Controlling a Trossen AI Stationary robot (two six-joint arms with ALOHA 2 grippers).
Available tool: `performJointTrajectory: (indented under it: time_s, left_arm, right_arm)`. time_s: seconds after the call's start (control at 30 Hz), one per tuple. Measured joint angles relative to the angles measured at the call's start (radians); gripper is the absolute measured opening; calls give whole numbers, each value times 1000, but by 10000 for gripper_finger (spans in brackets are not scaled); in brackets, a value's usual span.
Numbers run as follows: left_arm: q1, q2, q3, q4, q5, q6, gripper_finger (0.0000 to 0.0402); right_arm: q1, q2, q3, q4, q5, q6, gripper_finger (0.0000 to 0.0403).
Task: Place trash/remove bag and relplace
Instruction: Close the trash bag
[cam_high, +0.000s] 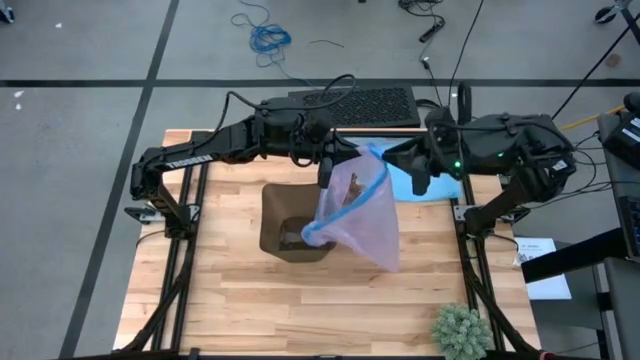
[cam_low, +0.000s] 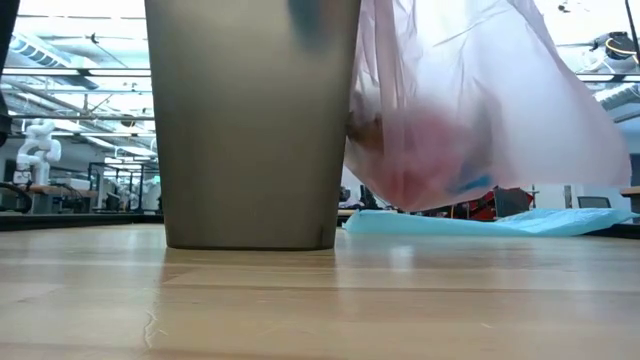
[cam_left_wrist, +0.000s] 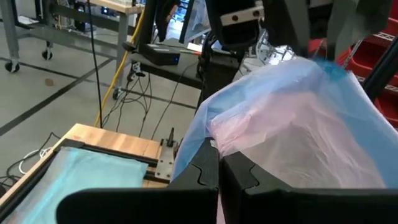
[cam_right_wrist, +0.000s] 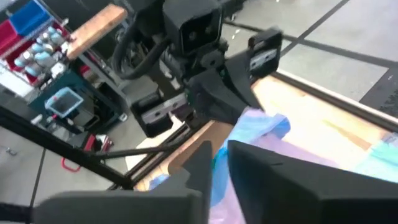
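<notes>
Above the wooden table (cam_high: 240, 300), the thin translucent lavender-pink plastic bag (cam_high: 362, 215) hangs clear of the tall grey-brown plastic bin (cam_high: 290, 225), its blue-trimmed mouth held up between the two arms. The left gripper (cam_high: 327, 168) grips the rim at the side nearer the bin; its wrist view shows its dark fingers (cam_left_wrist: 200, 173) pressed together with the blue edge caught between them. The right gripper (cam_high: 392, 165) holds the opposite side of the rim, and its own view shows its jaws still slightly apart, closing on the blue and lavender plastic.

From table height the bag's belly sags just beside the bin wall, off the tabletop, with dim brown and reddish lumps inside. These look like the crumpled brown paper trash (cam_high: 347, 192), which also shows through the film from above. More dark scraps (cam_high: 292, 236) seem to lie at the bottom of the bin, though what they are is unclear.

By my reading, the loading and the lifting-out are done. Left to do: carrying the full bag aside and setting it down, then fitting a new liner. A light blue plastic bag (cam_high: 425, 182) lies flat on the table behind the bin, likely the replacement. A green spiky plant (cam_high: 461, 331) sits at the near right corner, well apart.
</notes>
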Motion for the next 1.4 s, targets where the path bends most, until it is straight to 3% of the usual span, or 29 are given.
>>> performJointTrajectory:
  time_s: [0.13, 0.67, 0.9, 1.13, 1.27, 1.4]
  left_arm:
    - [0, 0, 0, 0, 0, 1, 0]
    - [0, 0, 0, -28, -5, 26, 0]
    - [0, 0, 0, -48, -5, 26, 0]
    - [-2, 0, 0, -34, 26, 26, 13]
    - [-2, 0, 0, -34, 27, 26, 17]
    - [-2, 0, 0, -45, 27, 26, 18]
  right_arm:
    - [0, 5, 0, -12, -12, -1, 4]
    - [0, -34, 0, -18, -6, -4, 0]
    - [-13, -53, 0, -17, 49, -41, 0]
    - [-16, -52, 0, 37, 5, -98, 1]
    - [-16, -53, 0, 42, -90, -38, 37]
    - [-16, -52, 0, 18, -171, 32, 114]
